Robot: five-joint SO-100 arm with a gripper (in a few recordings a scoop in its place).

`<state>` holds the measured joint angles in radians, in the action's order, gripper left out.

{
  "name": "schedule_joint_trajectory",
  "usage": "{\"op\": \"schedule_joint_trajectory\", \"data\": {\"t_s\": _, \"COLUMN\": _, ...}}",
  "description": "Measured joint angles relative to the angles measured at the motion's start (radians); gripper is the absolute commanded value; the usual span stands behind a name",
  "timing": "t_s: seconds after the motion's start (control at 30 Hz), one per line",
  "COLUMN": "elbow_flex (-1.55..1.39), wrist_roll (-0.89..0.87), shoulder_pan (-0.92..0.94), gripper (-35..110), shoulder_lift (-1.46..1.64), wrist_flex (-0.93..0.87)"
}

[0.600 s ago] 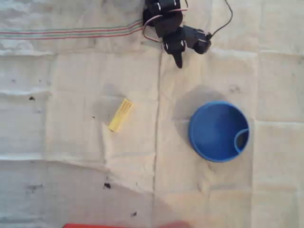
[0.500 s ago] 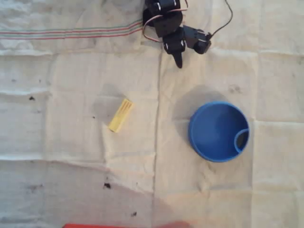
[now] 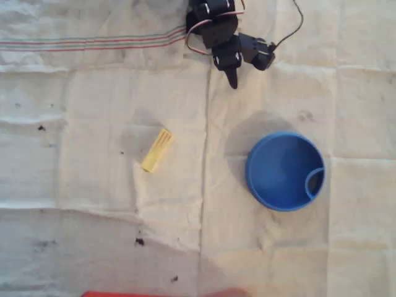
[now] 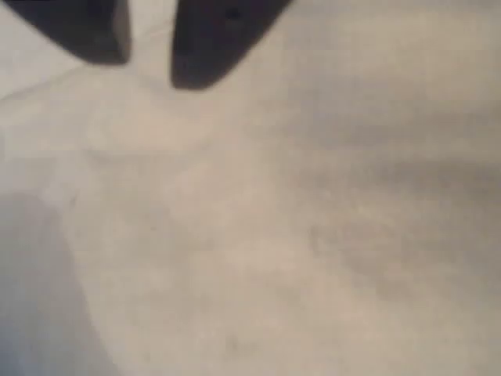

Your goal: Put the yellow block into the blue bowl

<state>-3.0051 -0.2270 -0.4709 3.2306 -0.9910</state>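
Tool [image 3: 232, 80] unmoved; yellow block [image 3: 156, 150] lies where it was.

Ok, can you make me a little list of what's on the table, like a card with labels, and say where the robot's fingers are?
yellow block: lying flat on the cloth, tilted, left of the bowl in the overhead view, nothing touching it
blue bowl: right of the block, upright, nothing inside
fingers: a small gap between them in the wrist view, holding nothing
gripper: near the top edge in the overhead view, apart from block and bowl
cloth: pale, creased, a few dark specks
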Motion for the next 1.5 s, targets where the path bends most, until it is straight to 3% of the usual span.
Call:
{"op": "schedule_joint_trajectory", "data": {"t_s": 0.97, "elbow_flex": 0.005, "wrist_roll": 0.000, "shoulder_pan": 0.000, "gripper": 0, "shoulder_lift": 0.000, "wrist_flex": 0.005}}
{"op": "schedule_joint_trajectory", "data": {"t_s": 1.13, "elbow_flex": 0.120, "wrist_roll": 0.023, "shoulder_pan": 0.002, "gripper": 1, "shoulder_lift": -0.021, "wrist_flex": 0.005}}
{"op": "schedule_joint_trajectory", "data": {"t_s": 1.5, "elbow_flex": 0.890, "wrist_roll": 0.187, "shoulder_pan": 0.058, "gripper": 1, "shoulder_lift": -0.916, "wrist_flex": -0.035}}
